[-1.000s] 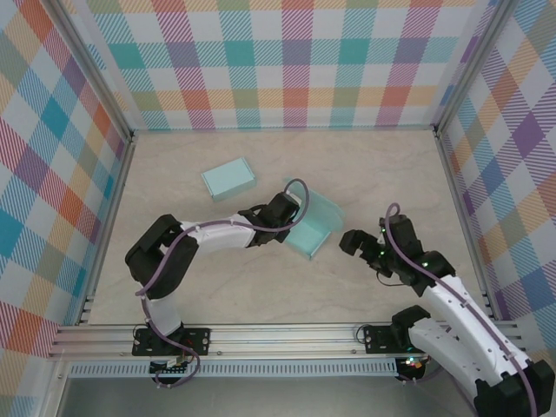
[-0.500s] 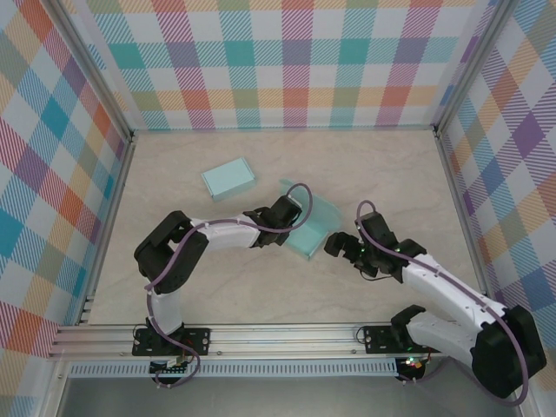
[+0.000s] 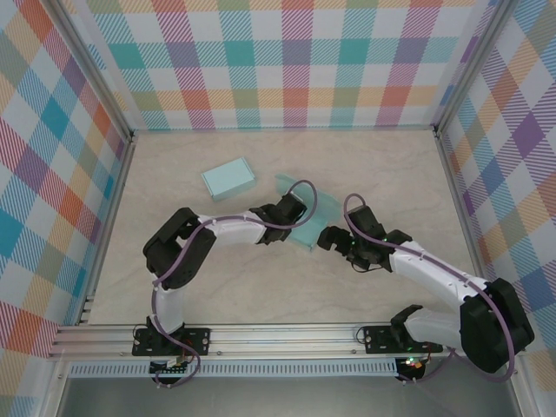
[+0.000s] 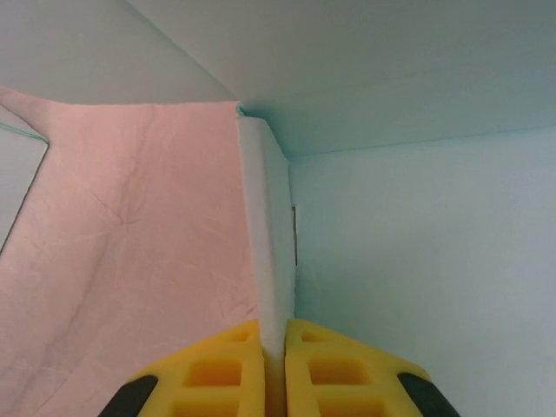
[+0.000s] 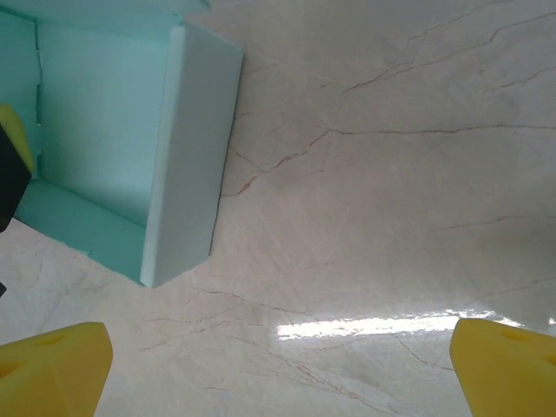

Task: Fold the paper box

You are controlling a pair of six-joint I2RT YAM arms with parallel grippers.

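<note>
In the middle of the table (image 3: 391,174), the left gripper (image 4: 274,347) pinches one side wall of the half-folded teal paper box (image 3: 320,211) while the right gripper (image 3: 337,243) hovers just beside it, jaws spread wide.

teal paper box (image 3: 320,211), partly folded, walls raised, open-topped, lying near centre

A pale marbled table (image 3: 391,174) carries two teal things: a flat carton (image 3: 228,179) toward the back left, and a half-open paper box (image 3: 323,217) near the middle
</note>
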